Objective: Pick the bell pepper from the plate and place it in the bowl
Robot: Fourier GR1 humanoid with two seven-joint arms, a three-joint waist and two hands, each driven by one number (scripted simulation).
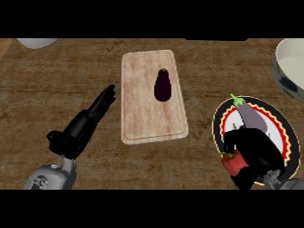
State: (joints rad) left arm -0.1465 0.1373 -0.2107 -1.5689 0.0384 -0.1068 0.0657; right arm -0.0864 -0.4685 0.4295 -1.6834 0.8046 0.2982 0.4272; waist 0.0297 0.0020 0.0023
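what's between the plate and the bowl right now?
Nothing: in the head view only bare counter separates the plate from the bowl. The eggplant lies on the plate itself, not in the gap.

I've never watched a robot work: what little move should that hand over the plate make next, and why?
Probably lift: the right hand is curled round the red bell pepper over the plate, and the bowl waits farther back.

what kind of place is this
Most likely a kitchen counter: a wooden top carrying a cutting board with an eggplant, a plate of vegetables and a bowl.
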